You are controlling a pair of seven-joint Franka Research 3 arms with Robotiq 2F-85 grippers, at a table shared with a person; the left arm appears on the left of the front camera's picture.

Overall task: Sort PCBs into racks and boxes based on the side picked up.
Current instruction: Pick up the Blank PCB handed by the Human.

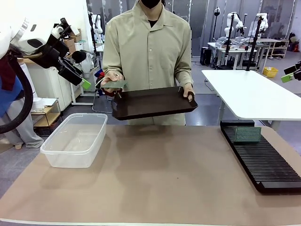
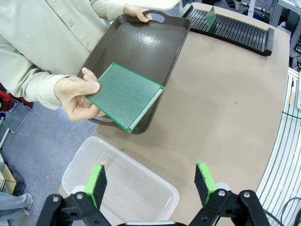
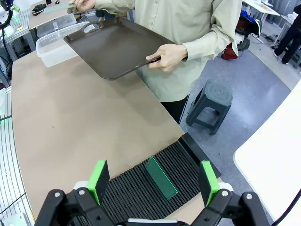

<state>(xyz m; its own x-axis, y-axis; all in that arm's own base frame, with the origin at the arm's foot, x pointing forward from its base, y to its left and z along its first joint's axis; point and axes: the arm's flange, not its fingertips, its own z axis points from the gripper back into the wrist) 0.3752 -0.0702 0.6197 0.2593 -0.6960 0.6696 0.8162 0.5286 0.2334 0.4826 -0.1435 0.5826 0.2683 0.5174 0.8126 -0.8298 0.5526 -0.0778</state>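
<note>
Green perforated PCBs: two, first PCB [image 2: 126,95] flat in person's hand [image 2: 74,98], second PCB [image 1: 248,134] upright in slotted black rack [image 1: 268,162]. One clear tub [image 1: 75,141], one glossy brown tray [image 1: 150,103]. Left gripper [image 2: 150,178], right gripper [image 3: 153,176]: jaws spread, empty.

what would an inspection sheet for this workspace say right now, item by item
surface: tan table mat, bare in the middle
job's things: one dark green perforated PCB held flat in a person's hand over a dark brown plastic tray with handles, which the person holds above the table's far edge; a second green PCB stands in the long black slotted rack; clear plastic tub with nothing seen inside
clutter: nothing seen
grippers: left gripper open, raised near the tub; right gripper open, raised over the rack
cables: black hose looping off the left arm
surroundings: white table, grey stool
</note>
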